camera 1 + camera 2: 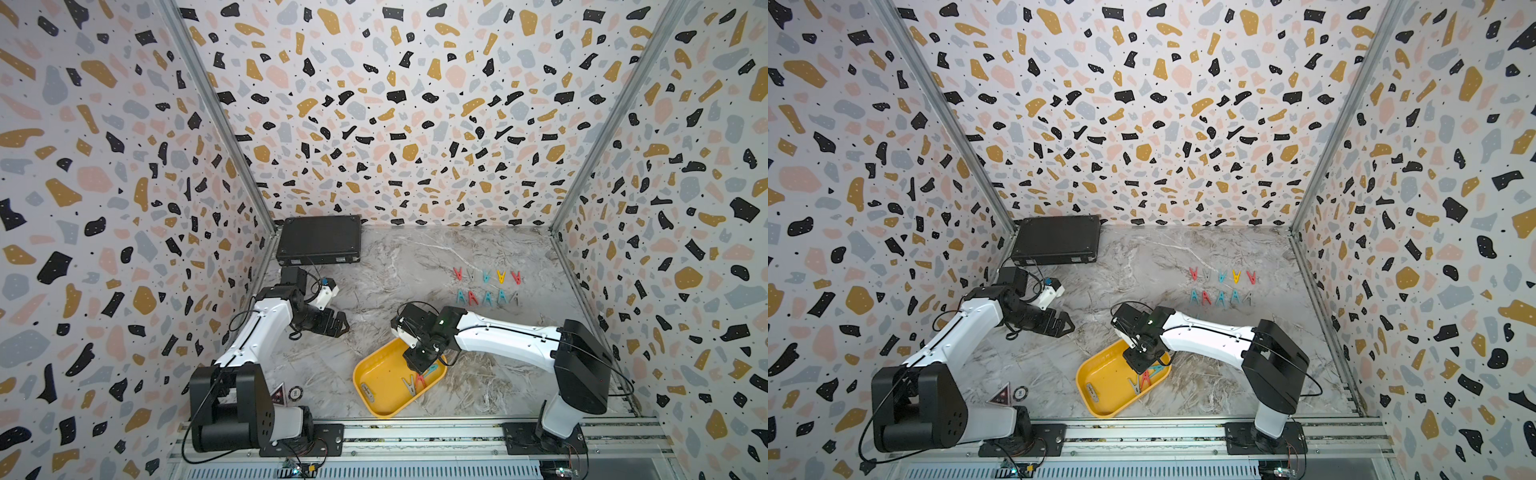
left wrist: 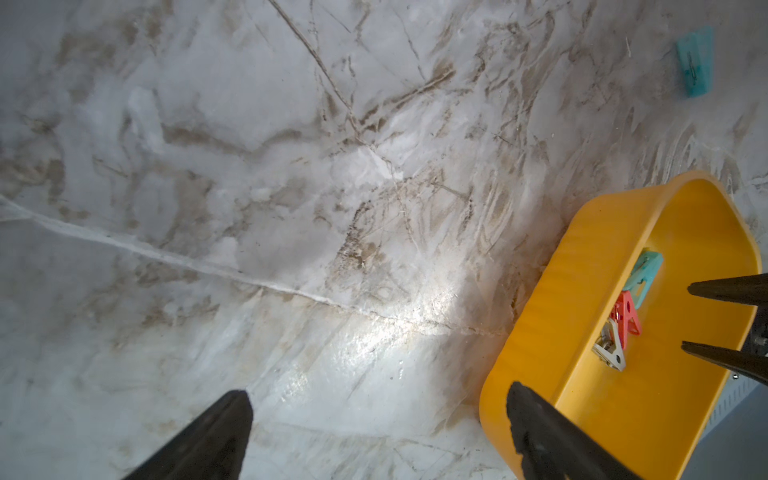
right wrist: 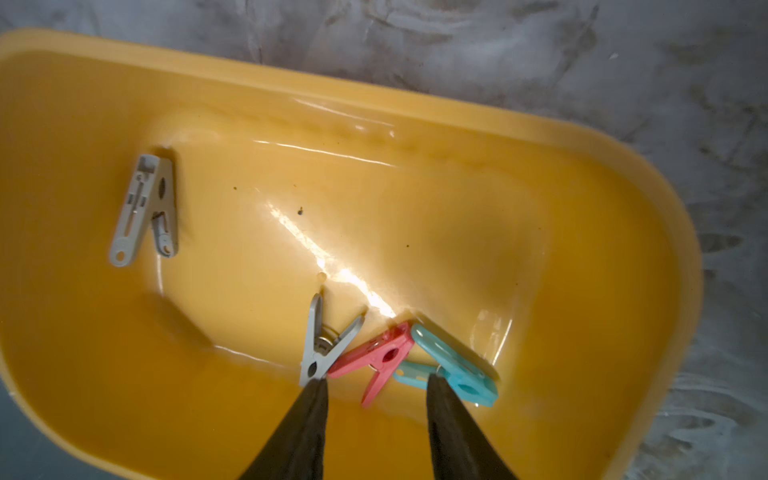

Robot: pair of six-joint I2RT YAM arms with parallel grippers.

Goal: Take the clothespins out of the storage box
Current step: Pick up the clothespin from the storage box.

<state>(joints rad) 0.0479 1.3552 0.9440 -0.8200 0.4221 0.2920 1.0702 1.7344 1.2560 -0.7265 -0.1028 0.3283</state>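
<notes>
The right gripper (image 3: 376,378) is hovering half-open inside the yellow box (image 1: 376,399), lower centre of a top view, straddling the red clothespin (image 3: 376,353) between a grey clothespin (image 3: 316,353) and a teal clothespin (image 3: 457,370). Next, it probably needs lowering and closing. The left gripper (image 1: 341,326) is hanging wide open.

Most of the floor inside the storage box (image 1: 380,370) is bare. A lone grey clothespin (image 3: 143,210) lies toward one end. By a side wall, three clothespins (image 3: 380,355) touch in a cluster. The right gripper (image 3: 376,379) stands over them, its fingers (image 3: 307,424) parted astride the red one, so room there is tight.

Outside the box, the counter (image 1: 374,282) toward the black case (image 1: 319,240) is clear. Only the left gripper (image 1: 343,326), spread wide, hangs beside the box. Farther off, two rows of clothespins (image 1: 486,286) fill a strip.
</notes>
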